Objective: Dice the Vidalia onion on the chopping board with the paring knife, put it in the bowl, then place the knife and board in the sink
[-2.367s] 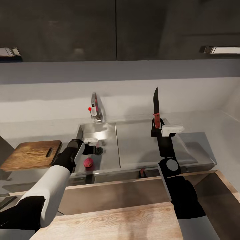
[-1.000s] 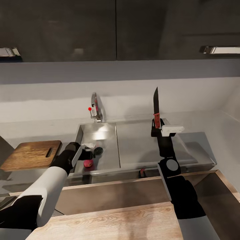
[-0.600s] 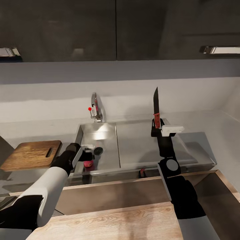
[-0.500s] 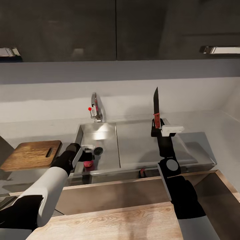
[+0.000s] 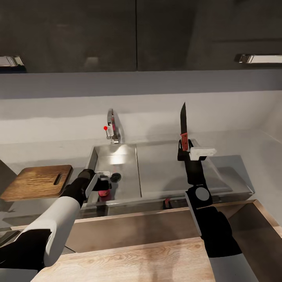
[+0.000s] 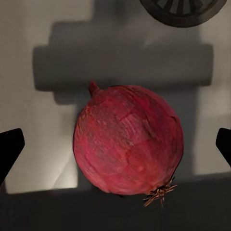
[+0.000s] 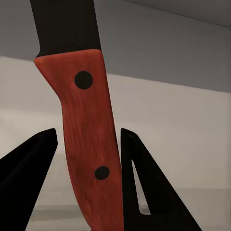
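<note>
The left hand (image 5: 102, 181) hangs spread open over the Vidalia onion (image 6: 128, 139), a finger (image 6: 9, 149) showing on each side of the bulb and neither touching it. The onion rests on the floor of the sink (image 5: 125, 156), near its front wall, just short of the drain (image 5: 115, 177). Round, firm and papery-skinned, it looks light but apt to roll; a hold across its widest middle seems safest. Farther back, the right hand (image 5: 184, 150) is clamped on the paring knife (image 5: 183, 125) by its red handle, blade upright. The chopping board (image 5: 38, 181) lies on the tabletop (image 5: 23, 156) beside the sink.
</note>
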Available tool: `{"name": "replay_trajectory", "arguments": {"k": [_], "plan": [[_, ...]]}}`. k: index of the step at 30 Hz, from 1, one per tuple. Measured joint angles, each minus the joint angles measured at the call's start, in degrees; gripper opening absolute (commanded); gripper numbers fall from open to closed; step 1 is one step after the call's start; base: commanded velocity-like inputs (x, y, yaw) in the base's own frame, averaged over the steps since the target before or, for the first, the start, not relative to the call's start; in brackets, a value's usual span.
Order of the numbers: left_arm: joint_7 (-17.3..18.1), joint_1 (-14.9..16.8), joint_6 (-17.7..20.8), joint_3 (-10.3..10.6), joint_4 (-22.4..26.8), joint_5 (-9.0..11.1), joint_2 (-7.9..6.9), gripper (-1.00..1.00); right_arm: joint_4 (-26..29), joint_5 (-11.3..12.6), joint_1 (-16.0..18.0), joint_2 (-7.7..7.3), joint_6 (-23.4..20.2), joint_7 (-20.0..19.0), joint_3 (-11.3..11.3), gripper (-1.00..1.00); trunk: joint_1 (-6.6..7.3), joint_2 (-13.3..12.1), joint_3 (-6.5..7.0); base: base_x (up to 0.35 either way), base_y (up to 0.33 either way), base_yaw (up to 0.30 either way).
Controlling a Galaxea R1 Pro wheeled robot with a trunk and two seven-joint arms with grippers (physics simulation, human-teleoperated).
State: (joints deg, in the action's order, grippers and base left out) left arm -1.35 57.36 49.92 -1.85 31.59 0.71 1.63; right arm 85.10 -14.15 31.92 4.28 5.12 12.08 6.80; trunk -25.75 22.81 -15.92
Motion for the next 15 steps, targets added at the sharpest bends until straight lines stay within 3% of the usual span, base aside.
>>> {"name": "replay_trajectory", "arguments": {"k": [4,15], "plan": [[0.0,0.0,-0.14,0.02,-2.17,0.0,0.07,1.0,0.0,0.0,0.01,0.02,0.0,0.01,0.0,-1.0,0.0,0.0,0.0,0.0,0.0,0.0],[0.0,0.0,-0.26,0.02,-2.51,0.0,0.02,1.0,0.01,0.0,0.01,0.03,0.0,0.01,0.0,-1.0,0.0,0.0,-0.04,0.0,0.0,0.0]]}}
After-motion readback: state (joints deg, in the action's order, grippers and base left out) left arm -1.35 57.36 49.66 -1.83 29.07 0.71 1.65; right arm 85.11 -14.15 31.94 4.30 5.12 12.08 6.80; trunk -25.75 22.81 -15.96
